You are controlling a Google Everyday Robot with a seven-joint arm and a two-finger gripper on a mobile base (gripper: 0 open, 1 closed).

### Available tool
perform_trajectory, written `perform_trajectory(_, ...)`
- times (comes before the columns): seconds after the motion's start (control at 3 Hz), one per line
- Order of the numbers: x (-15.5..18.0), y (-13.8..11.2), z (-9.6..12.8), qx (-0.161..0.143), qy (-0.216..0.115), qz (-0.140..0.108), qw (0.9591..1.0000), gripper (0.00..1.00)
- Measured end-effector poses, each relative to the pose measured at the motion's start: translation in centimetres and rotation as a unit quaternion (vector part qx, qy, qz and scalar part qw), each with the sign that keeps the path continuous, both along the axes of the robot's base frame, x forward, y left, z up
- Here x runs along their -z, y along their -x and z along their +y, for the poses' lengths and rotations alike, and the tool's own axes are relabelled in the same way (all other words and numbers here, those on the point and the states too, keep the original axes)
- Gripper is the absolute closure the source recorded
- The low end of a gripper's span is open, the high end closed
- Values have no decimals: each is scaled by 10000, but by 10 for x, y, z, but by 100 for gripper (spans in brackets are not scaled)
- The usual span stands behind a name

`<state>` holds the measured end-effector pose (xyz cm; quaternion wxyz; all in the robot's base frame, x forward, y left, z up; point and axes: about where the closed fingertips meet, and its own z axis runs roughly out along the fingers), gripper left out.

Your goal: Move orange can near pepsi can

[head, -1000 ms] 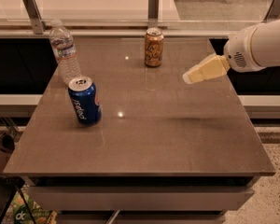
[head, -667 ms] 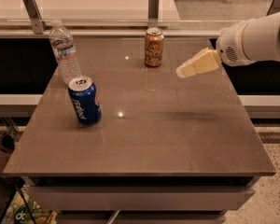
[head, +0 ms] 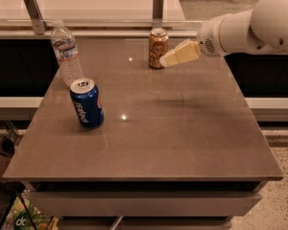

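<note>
The orange can stands upright near the far edge of the brown table, right of the middle. The pepsi can stands at the left of the table, nearer to me, tilted a little in the view. My gripper comes in from the right on a white arm; its pale fingertips are just right of the orange can's lower half, above the table.
A clear plastic water bottle stands behind the pepsi can at the far left. A glass rail with two metal posts runs along the far edge of the table. The white arm reaches over the table's far right corner.
My arm and gripper have moved left across the table's far side, from well right of the orange can to right beside it. The cans and the bottle have not moved.
</note>
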<state>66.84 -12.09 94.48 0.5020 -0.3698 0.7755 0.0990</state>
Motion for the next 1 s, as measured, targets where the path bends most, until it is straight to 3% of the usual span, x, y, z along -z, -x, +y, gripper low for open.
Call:
perform_trajectory(0.33, 4, -20, 18, -96, -344, -152, 9992, 0)
perform_trajectory(1.0, 16, -62, 43, -268, -1209, -356, 9917, 0)
